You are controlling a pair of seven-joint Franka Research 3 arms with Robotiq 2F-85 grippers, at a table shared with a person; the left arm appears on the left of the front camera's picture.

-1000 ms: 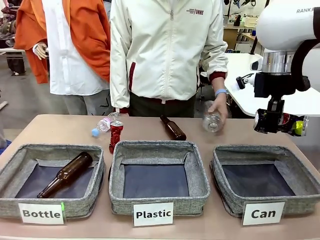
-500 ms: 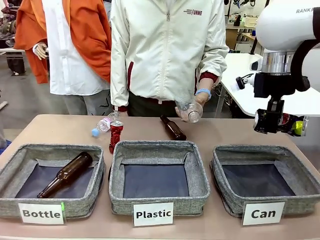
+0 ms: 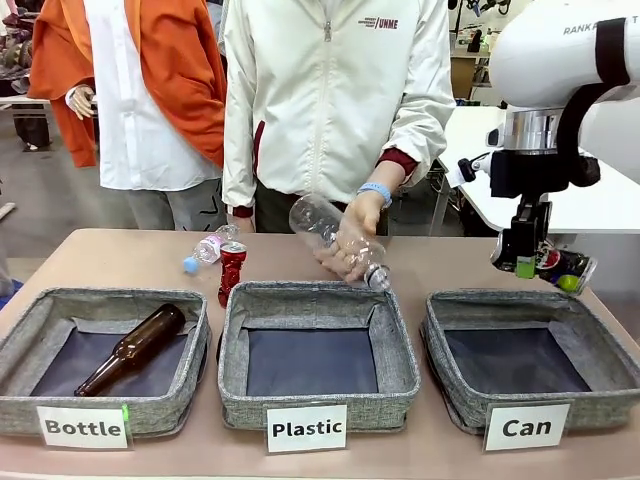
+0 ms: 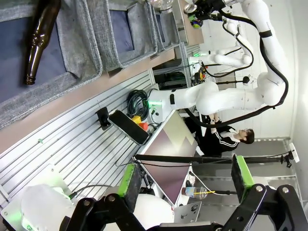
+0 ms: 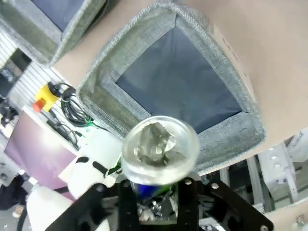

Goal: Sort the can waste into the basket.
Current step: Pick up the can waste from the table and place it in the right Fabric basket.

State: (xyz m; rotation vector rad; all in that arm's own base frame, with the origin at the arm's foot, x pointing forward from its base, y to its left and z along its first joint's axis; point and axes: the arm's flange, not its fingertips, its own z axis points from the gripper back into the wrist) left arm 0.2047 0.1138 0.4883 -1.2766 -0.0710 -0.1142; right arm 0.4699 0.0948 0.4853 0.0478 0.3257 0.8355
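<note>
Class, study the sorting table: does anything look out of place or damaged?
Yes. A dented red can stands on the table behind the baskets, not in the Can basket. A clear plastic bottle lies loose beside it, outside the Plastic basket. The dark can at the right hand looks crushed.

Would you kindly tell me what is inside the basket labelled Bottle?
One brown glass bottle lies slanted on the dark base of the Bottle basket; its front wall hides the nearest strip of floor.
</note>
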